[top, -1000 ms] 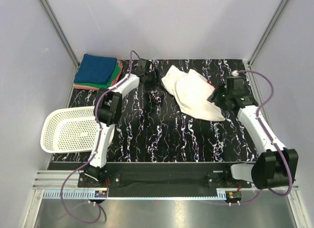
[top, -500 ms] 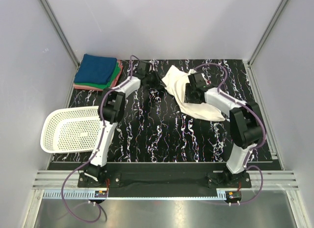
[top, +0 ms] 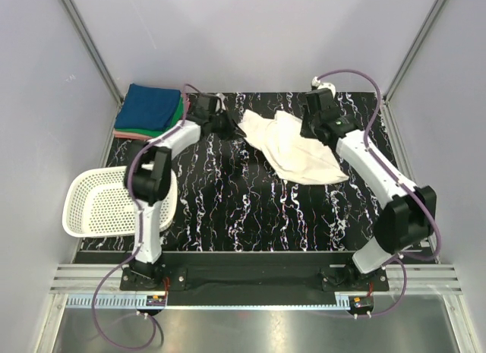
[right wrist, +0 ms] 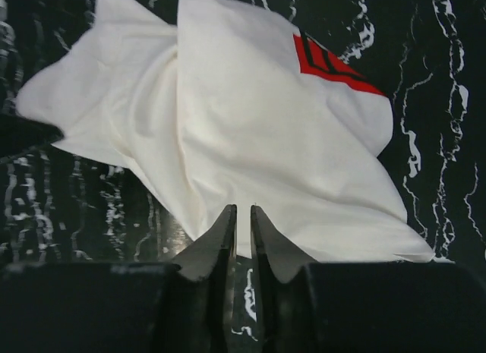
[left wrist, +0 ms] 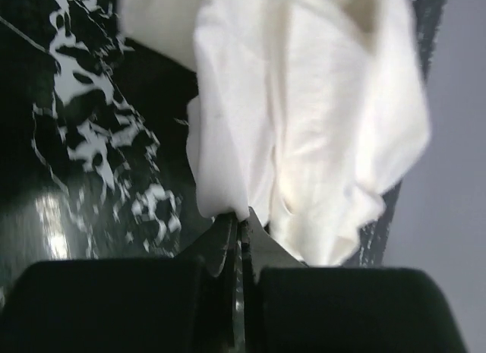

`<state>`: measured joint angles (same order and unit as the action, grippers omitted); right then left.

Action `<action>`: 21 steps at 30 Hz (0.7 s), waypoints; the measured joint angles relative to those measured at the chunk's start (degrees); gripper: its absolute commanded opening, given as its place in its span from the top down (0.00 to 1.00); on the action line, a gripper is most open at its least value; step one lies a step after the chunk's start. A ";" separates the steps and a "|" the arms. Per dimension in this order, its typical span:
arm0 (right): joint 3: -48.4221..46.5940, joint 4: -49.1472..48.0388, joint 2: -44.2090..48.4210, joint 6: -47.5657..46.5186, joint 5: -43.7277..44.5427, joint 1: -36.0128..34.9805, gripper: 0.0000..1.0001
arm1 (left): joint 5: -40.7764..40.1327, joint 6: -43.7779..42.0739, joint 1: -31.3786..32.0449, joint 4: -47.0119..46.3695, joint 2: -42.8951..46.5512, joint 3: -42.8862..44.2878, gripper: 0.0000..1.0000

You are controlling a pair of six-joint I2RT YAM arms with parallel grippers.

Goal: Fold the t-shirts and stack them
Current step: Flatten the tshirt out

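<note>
The white t-shirt [top: 296, 149] lies crumpled at the back middle of the black marbled table [top: 228, 201]. A corner of its red print [right wrist: 326, 63] shows in the right wrist view. My left gripper [top: 230, 125] is shut on the shirt's left tip [left wrist: 228, 171], and cloth bunches over its fingertips [left wrist: 237, 216]. My right gripper [top: 310, 130] is above the shirt's back middle. Its jaws are closed to a thin slit, with the tips [right wrist: 243, 209] above the cloth. Folded t-shirts are stacked at the back left, blue [top: 152, 104] above green [top: 180, 114] and pink [top: 130, 133].
A white mesh basket [top: 106, 203] sits at the table's left edge, beside the left arm [top: 156, 171]. Grey walls close in the back and both sides. The right arm [top: 380, 174] stretches along the right side.
Both grippers have closed. The left one has pulled the shirt's left tip out toward the left. The right arm has swung from the shirt's right side to its back middle.
</note>
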<state>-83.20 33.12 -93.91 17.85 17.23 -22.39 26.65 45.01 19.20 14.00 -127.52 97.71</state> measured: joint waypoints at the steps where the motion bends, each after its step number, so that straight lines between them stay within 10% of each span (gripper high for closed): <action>1: -0.52 0.04 1.90 0.20 -1.14 0.00 0.69 | -0.37 -0.09 0.00 -0.35 3.63 -2.51 1.00; 6: 0.83 -3.04 4.11 2.01 -7.04 -0.90 0.43 | -1.25 -0.15 0.39 -3.72 18.45 -12.85 1.00; 21: 18.91 -13.49 0.24 5.53 -18.51 -6.62 0.43 | -4.46 -0.13 3.91 -4.79 24.17 -31.23 1.00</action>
<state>-64.29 19.64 -93.67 23.38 -1.28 -29.02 22.20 44.88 23.11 9.21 -103.35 66.48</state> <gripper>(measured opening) 0.581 0.013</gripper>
